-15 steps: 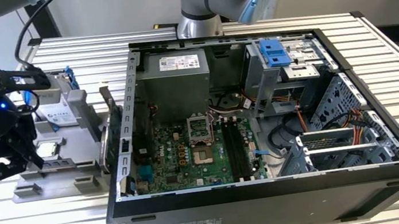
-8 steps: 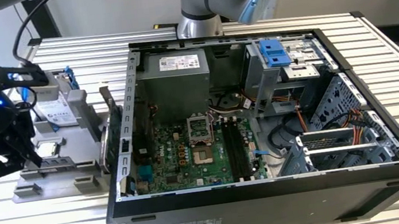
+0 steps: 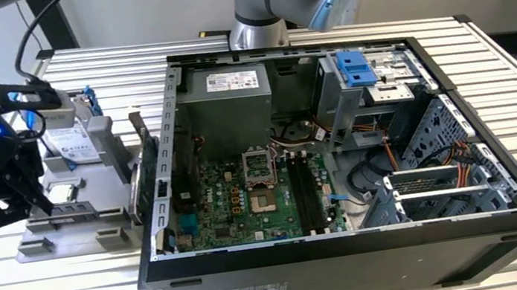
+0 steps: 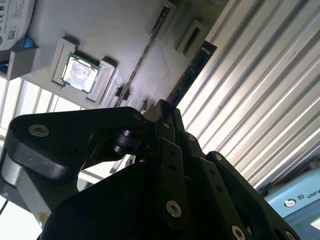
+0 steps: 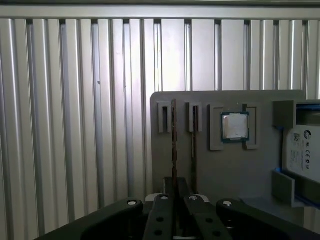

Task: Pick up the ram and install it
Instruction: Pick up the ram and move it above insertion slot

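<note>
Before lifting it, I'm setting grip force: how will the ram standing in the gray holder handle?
The ram shows as a thin edge-on board, so probably light and fairly stiff, yet fragile under hard squeezing. Standing on edge in the gray holder, it would likely tip over once freed unless the gripper holds it upright.

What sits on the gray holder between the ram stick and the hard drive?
A square processor chip; the first wrist view shows it there.
</note>
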